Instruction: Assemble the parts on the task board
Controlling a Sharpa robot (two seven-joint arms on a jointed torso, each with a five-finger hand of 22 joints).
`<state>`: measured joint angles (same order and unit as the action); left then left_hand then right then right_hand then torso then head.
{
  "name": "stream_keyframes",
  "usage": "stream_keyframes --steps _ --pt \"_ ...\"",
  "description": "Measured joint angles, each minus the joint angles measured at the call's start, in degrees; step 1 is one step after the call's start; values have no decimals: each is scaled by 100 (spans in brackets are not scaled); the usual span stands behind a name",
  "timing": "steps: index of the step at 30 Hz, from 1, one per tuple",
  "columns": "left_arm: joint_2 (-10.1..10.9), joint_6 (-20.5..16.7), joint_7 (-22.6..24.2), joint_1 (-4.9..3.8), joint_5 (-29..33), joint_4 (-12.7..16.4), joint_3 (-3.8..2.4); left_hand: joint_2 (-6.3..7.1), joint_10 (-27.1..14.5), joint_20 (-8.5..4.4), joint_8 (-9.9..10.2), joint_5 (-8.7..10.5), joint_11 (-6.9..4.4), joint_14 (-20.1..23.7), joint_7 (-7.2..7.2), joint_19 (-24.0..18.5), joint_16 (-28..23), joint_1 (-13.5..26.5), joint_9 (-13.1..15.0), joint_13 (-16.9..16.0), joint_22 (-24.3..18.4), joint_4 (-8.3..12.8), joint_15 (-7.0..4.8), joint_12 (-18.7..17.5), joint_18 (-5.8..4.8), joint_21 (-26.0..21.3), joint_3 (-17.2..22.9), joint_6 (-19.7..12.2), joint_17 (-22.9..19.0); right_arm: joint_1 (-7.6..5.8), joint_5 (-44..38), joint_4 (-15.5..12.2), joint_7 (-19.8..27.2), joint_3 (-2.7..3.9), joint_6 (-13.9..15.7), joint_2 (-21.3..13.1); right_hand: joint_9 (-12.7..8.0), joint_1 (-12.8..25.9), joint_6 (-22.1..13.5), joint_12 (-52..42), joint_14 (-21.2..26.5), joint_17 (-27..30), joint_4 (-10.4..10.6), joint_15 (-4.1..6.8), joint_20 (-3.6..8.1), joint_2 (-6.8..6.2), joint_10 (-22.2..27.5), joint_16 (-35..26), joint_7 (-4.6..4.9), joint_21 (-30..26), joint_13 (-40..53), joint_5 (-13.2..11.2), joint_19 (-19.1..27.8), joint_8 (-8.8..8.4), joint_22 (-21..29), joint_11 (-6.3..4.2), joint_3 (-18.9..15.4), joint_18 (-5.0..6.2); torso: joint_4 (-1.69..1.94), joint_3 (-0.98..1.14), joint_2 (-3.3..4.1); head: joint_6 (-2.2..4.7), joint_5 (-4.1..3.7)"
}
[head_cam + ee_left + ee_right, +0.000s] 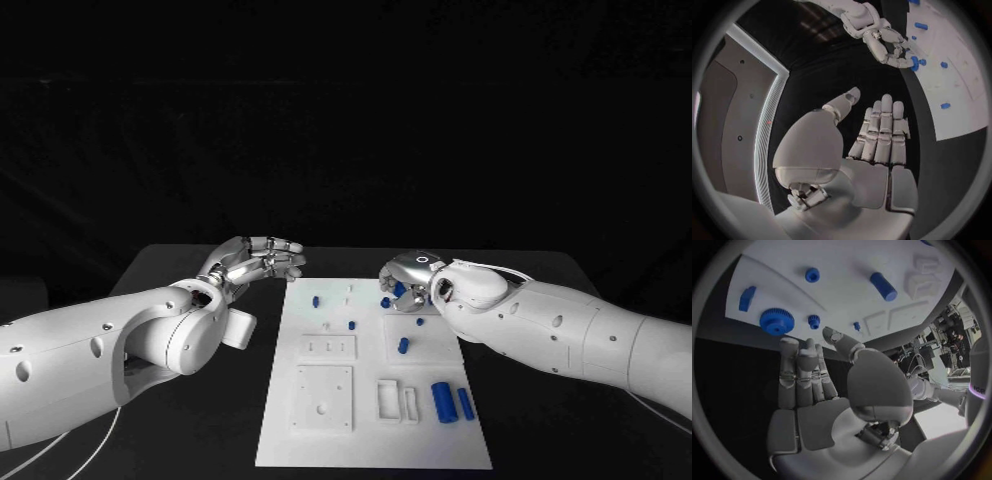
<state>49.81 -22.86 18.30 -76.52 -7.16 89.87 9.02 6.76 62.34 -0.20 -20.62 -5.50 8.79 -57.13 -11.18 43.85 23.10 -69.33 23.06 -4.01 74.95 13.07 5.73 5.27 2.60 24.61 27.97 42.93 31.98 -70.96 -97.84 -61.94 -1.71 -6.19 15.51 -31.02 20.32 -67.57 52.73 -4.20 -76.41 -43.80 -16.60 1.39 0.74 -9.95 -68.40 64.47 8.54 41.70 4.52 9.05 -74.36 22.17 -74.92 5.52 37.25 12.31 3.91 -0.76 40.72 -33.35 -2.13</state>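
The white task board [378, 448] lies in the middle of the black table. Small blue parts are scattered on it: a peg [315, 299], a short piece [404, 346] and two cylinders [443, 401] near its right edge. My left hand [260, 258] hovers off the board's far left corner, fingers straight, thumb apart, holding nothing [879, 135]. My right hand [411, 280] is over the board's far right corner, empty too. Its bent fingertips [798, 347] stop just short of a blue gear [776, 321]. A blue cylinder [883, 286] lies further out on the board [842, 270].
White blocks [389, 400] and recessed white plates [325, 395] sit on the board's near half. Black table [173, 270] surrounds the board on both sides. From the left wrist, my right hand [892, 47] appears beside a blue part [915, 62].
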Motion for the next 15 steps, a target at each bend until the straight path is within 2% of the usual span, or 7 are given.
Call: stream_keyframes --steps 1,5,7,15 --pt "-2 0 0 -1 0 1 0 0 0 0 0 0 0 0 0 0 0 0 -5 0 0 0 0 0 -1 0 0 0 0 5 -18 9 -5 -1 0 6 0 0 0 0 0 8 0 0 4 0 0 11 0 0 0 -23 4 0 0 0 0 0 15 -6 11 8 -24" --pt "0 3 0 -6 0 6 -5 2 0 0 0 0 0 0 0 0 0 43 -5 0 0 0 0 0 -3 0 0 0 5 23 -110 80 -45 -8 7 58 -6 0 -1 0 -1 38 3 -1 13 0 0 44 1 30 0 -91 13 -23 0 0 30 -1 96 -52 53 40 -109" --pt "1 3 -1 -4 1 5 1 2 0 0 0 0 0 0 0 0 0 43 -6 0 -1 0 0 0 -5 0 0 0 5 27 -154 104 -60 -8 17 82 -6 0 -2 0 -1 57 17 -1 13 0 0 55 1 58 0 -141 13 -23 0 0 49 -3 115 -63 70 47 -123" --pt "3 8 -2 -5 2 19 -2 2 0 0 20 0 0 0 0 0 -22 43 -10 0 -1 13 0 0 -10 0 13 0 5 54 -310 231 -118 -14 46 164 -12 22 -4 0 -2 100 16 -2 13 -23 1 88 3 89 -1 -239 13 -23 1 0 127 -5 139 -87 124 67 -139"
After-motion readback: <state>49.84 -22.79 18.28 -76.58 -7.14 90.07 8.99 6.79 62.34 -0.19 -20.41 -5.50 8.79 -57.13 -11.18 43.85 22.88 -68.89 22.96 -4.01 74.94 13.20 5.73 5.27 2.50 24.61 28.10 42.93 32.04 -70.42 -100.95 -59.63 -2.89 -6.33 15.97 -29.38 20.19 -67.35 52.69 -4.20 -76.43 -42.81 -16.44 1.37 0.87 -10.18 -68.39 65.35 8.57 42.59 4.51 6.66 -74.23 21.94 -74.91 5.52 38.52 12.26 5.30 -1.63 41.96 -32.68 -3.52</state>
